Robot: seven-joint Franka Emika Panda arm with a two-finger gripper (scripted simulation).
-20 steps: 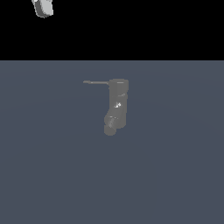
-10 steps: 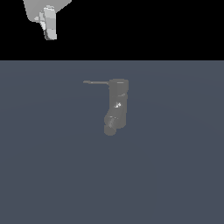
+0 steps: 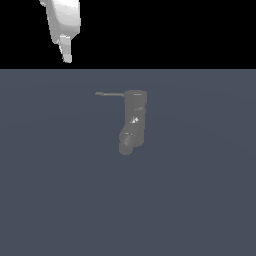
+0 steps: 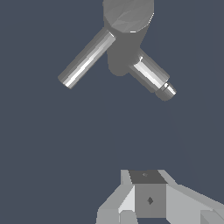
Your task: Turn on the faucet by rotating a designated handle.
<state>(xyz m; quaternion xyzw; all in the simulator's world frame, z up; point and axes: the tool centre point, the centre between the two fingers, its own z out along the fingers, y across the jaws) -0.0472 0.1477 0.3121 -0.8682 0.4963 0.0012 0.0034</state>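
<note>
The faucet (image 3: 134, 120) is a dull-grey upright cylinder standing on the dark floor mid-scene, with a stubby spout (image 3: 126, 146) angled out at its lower end. The handle (image 3: 109, 94), a thin dark rod, sticks from the faucet's top toward the exterior view's left. My gripper (image 3: 66, 54) hangs high at the upper left, well above and left of the handle's tip, touching nothing. Its fingers show no gap and hold nothing. From the wrist view I see the faucet (image 4: 128, 16) from above, with the handle (image 4: 86, 57), the spout (image 4: 153, 77) and my gripper (image 4: 142, 199).
The flat blue-grey floor (image 3: 200, 200) spreads all around the faucet. The white arm link (image 3: 64, 15) enters from the top edge.
The gripper has come down and shifted toward the exterior view's right, so more of the arm now shows. The faucet and handle have not moved.
</note>
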